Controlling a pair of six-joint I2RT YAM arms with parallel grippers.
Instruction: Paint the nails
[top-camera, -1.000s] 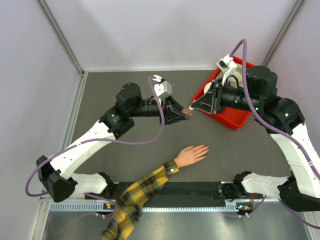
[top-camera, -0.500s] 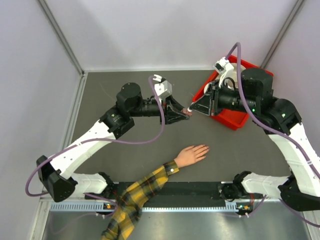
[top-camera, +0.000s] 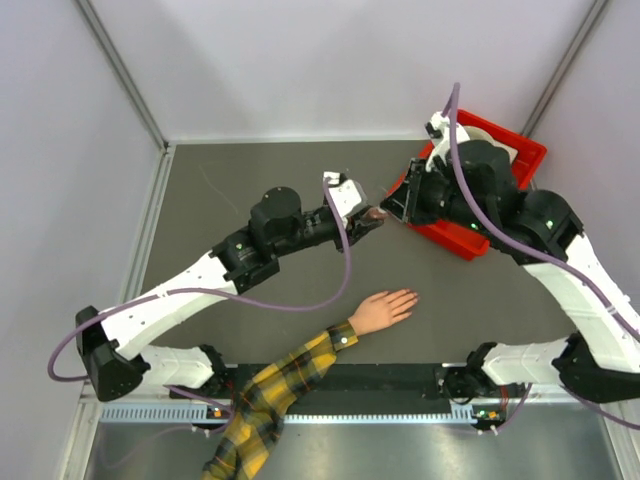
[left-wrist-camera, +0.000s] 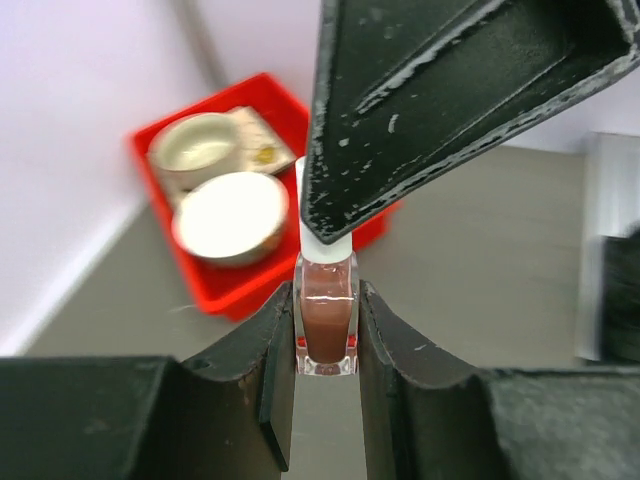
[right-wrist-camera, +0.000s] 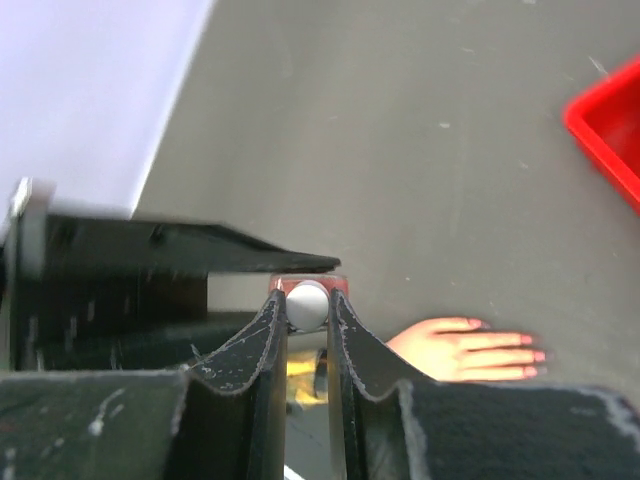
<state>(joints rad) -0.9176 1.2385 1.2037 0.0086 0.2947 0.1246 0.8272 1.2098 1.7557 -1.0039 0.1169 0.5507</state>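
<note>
1. The left gripper (left-wrist-camera: 326, 305) clamps the glass body of the nail-polish bottle (left-wrist-camera: 327, 325), held above the grey table (top-camera: 470, 295).
2. The right gripper (right-wrist-camera: 306, 300) pinches the bottle's white cap (right-wrist-camera: 307, 305).
3. The nails (right-wrist-camera: 538, 355) tip the mannequin hand (top-camera: 380, 311), which lies flat on the table nearer the arm bases than both grippers.

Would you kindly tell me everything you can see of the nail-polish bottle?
The small nail-polish bottle is clear, squarish glass holding reddish-brown polish, with a white cap. It hangs above the table: the left gripper is shut on its glass body, the right gripper on the cap. Nothing else touches it.
</note>
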